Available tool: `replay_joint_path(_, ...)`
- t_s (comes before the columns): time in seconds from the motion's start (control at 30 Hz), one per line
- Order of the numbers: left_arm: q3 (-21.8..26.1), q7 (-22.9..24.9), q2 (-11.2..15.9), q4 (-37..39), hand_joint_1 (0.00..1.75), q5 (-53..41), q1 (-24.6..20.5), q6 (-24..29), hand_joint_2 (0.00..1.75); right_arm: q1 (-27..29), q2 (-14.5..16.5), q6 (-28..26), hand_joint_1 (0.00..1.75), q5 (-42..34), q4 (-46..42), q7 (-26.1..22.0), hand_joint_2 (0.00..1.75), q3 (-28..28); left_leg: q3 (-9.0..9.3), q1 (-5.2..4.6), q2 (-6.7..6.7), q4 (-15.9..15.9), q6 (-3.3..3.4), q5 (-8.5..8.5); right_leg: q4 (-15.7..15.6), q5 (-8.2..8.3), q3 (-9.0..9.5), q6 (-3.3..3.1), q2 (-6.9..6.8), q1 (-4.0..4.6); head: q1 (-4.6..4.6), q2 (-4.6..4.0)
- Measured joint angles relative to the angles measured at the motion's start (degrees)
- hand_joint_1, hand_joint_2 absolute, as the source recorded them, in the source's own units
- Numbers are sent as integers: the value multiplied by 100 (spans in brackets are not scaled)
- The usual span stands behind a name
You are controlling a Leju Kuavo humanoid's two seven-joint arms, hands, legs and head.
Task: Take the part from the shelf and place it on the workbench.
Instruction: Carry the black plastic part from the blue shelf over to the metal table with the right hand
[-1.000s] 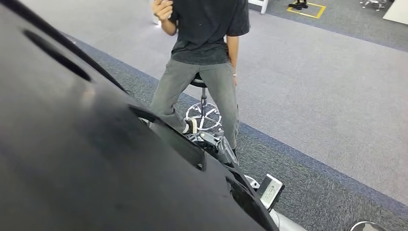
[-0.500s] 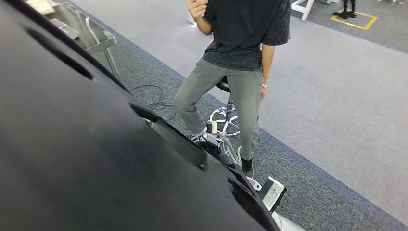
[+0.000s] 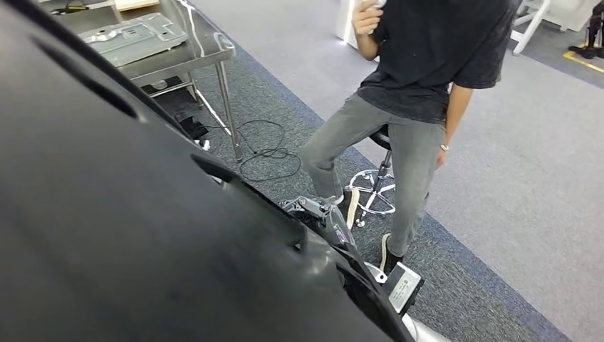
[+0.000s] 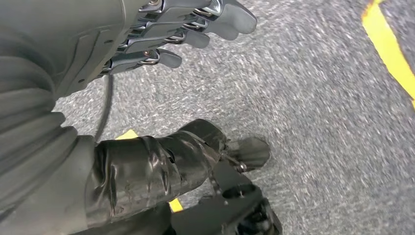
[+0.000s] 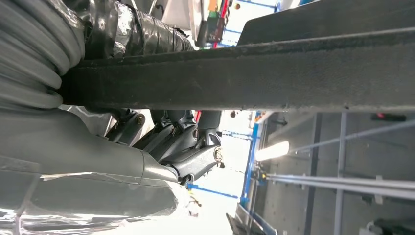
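Black, broad and matte, the part [image 3: 128, 214] spans the head view, carried at the robot's chest. Its edge lies gripped in the right hand [image 5: 166, 147], fingers curled beneath it. The left hand [image 4: 161, 34] hangs over carpet, fingers loosely apart, holding nothing. Carrying appears underway; next comes reaching the steel table [image 3: 206, 53] ahead and lowering the part flat.
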Motion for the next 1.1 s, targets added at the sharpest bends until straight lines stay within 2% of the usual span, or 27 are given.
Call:
replay_joint_path(0.07,0,13,4,0,0,22,-28,5,175,-12,-3,10,175,-1,0,8,175,0,72,38,-122,-70,68,22,353,-215,-136,45,295,-21,12,-6)
replay_joint_path(0.1,0,14,5,0,0,28,-53,7,175,-13,-4,15,175,-2,1,10,175,0,82,36,-188,-78,87,22,711,-376,-313,51,462,-26,17,-9)
replay_joint_path(0.13,0,15,7,0,0,32,-80,8,175,-12,-5,17,175,-4,3,11,175,0,85,35,-251,-76,108,18,1112,-530,-537,53,557,-26,18,-10)
replay_joint_path(0.17,0,16,8,0,0,36,-102,9,175,-11,-5,19,175,-7,5,11,175,0,87,31,-319,-71,120,11,1434,-606,-737,56,595,-26,23,-9)
replay_joint_path(0.2,0,18,10,0,0,39,-115,9,175,-11,-5,23,175,-16,8,12,175,0,94,26,-385,-63,128,0,1583,-569,-861,55,607,-26,24,-8)
replay_joint_path(0.23,0,21,11,0,0,43,-120,6,175,-14,-5,35,175,-35,11,12,175,0,105,24,-445,-51,129,-13,1503,-417,-876,48,611,-27,28,-6)
replay_joint_path(0.3,0,29,13,0,0,53,-122,-11,175,-28,-5,82,175,-109,15,11,175,0,136,25,-550,-17,112,-51,858,66,-659,19,631,-28,38,-4)
replay_joint_path(0.33,0,32,13,0,0,62,-126,-28,175,-40,-5,115,175,-162,20,9,175,0,138,14,-589,11,89,-75,495,222,-516,-3,666,-22,40,-4)
replay_joint_path(0.37,0,33,14,0,0,72,-132,-44,175,-52,-5,142,175,-208,27,5,175,0,130,10,-618,27,61,-89,245,305,-414,-25,698,-16,41,-3)
replay_joint_path(0.43,0,34,22,0,0,87,-143,-65,175,-67,-4,174,175,-263,43,-7,175,0,99,-5,-642,55,36,-104,49,300,-344,-53,756,-10,36,0)
replay_joint_path(0.53,0,34,32,0,0,93,-145,-66,175,-76,-1,176,175,-270,47,-14,175,0,104,13,-634,34,57,-95,39,308,-348,-67,769,8,30,1)
replay_joint_path(0.7,0,24,42,0,0,89,-165,-77,175,-85,0,154,175,-305,49,-28,175,0,128,19,-632,-4,29,-93,33,303,-343,-111,770,11,22,-1)
replay_joint_path(0.87,0,-80,55,0,0,20,-117,-93,175,-62,1,55,175,-307,49,-84,175,0,124,9,-628,9,42,-105,29,304,-342,-107,771,-1,-61,3)
replay_joint_path(0.97,0,-111,38,-2,0,23,-96,-81,175,-46,-1,56,175,-307,46,-90,175,-1,177,36,-607,-90,59,-61,2,308,-324,-67,775,19,-68,8)
replay_joint_path(1.03,0,-119,21,-4,0,24,-92,-79,175,-42,-4,56,175,-308,46,-93,175,-4,271,89,-573,-246,82,8,234,143,-413,-31,752,43,-73,9)
replay_joint_path(1.1,0,-119,15,-4,0,25,-87,-79,175,-35,-5,56,175,-309,47,-95,175,-9,309,112,-543,-305,93,25,871,-200,-710,12,727,14,-79,11)
